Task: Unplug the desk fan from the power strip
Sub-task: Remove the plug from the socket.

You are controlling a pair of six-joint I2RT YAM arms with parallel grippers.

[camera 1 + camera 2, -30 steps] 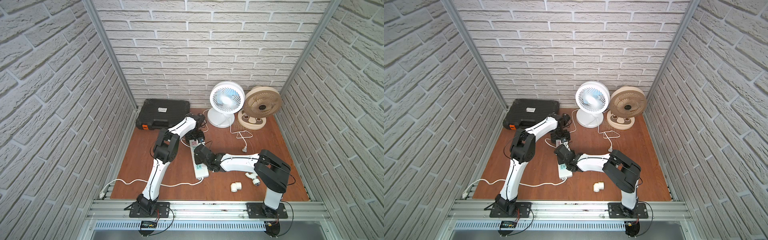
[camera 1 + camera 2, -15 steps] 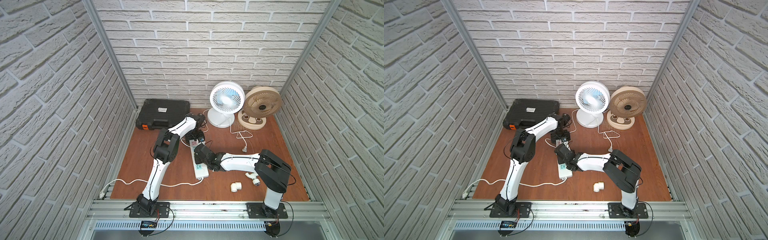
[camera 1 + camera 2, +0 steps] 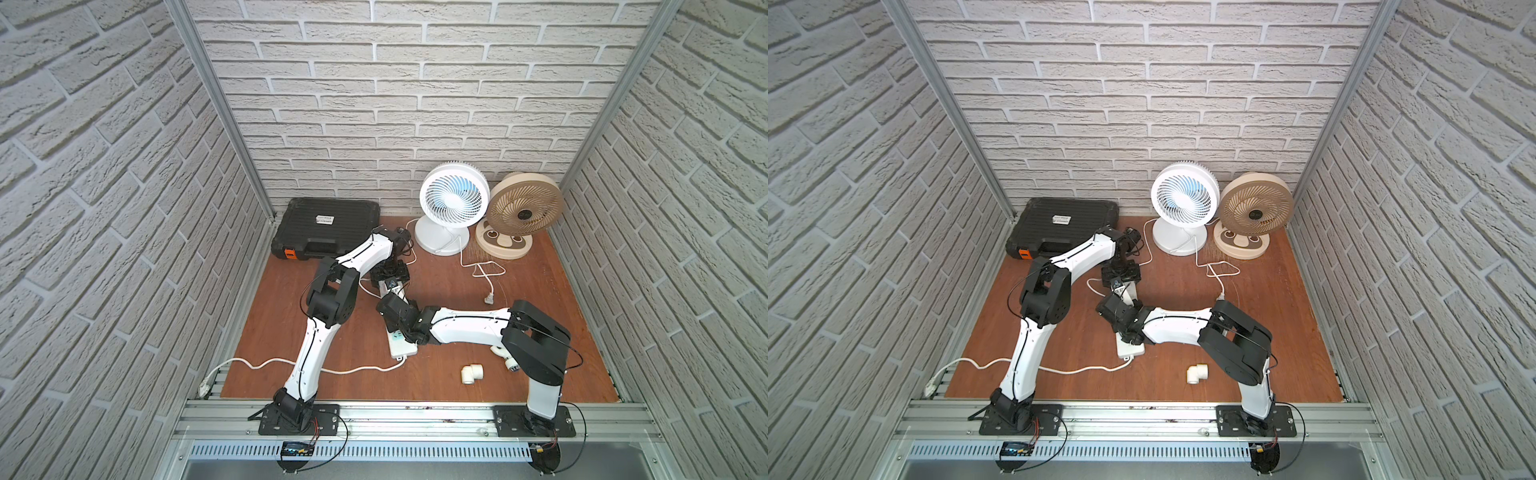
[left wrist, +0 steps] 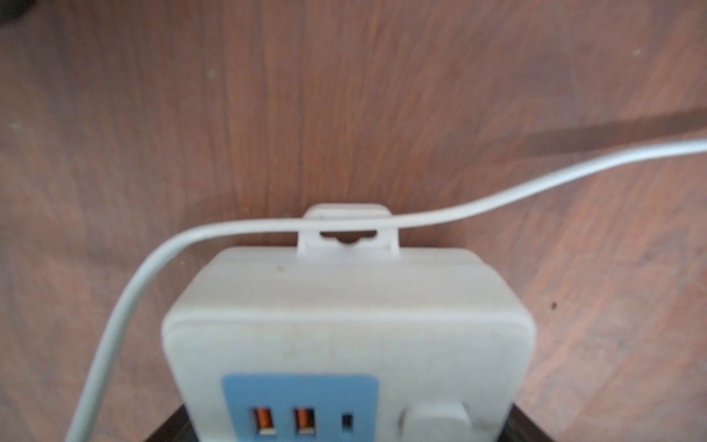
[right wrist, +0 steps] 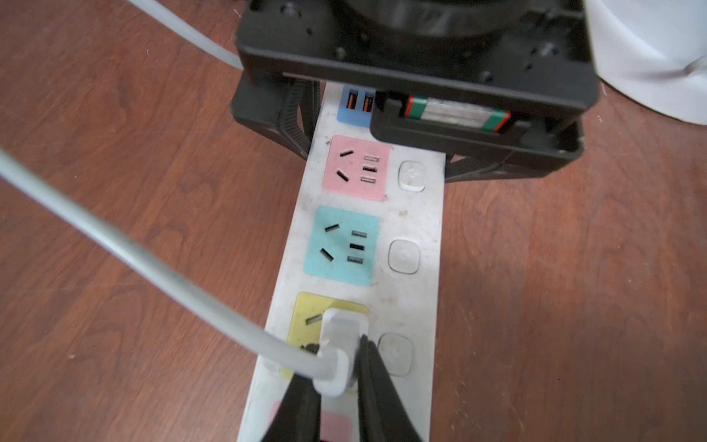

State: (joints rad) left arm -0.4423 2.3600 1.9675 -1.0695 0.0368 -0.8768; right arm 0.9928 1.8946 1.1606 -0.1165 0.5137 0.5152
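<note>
Nearest the front rail, a white pipe elbow (image 3: 471, 373) lies on the tabletop (image 3: 415, 386); a thick white cord (image 3: 245, 363) trails away to the front left corner.

That cord leaves the near end of the power strip (image 3: 401, 345). The strip lies flat mid-tabletop, its long axis running near to far; its cord end points at the rail and its blue USB end at the back wall, the far end a little to the left.

In both top views the right wrist covers the strip's middle; only the right wrist view shows the right fingers (image 5: 375, 394) closed on the white plug (image 5: 340, 329), one on each side. The plug stands in the yellow panel; whether its prongs sit fully home cannot be told. The fan cord (image 5: 153, 264) leaves the plug sideways.

Beyond it come the teal and pink panels; then the left fingers (image 5: 296, 122) press against the strip's two long edges at the blue end, with the strip between them.

The left wrist view alone shows the hanging tab (image 4: 348, 229) at the far tip, with the fan cord draped across it; there the fingers are only dark corners.

To the right of the strip a loose plug (image 3: 489, 297) lies on the wood; the white desk fan (image 3: 453, 199), a beige fan (image 3: 524, 214) and a black case (image 3: 328, 232) stand along the back wall.
</note>
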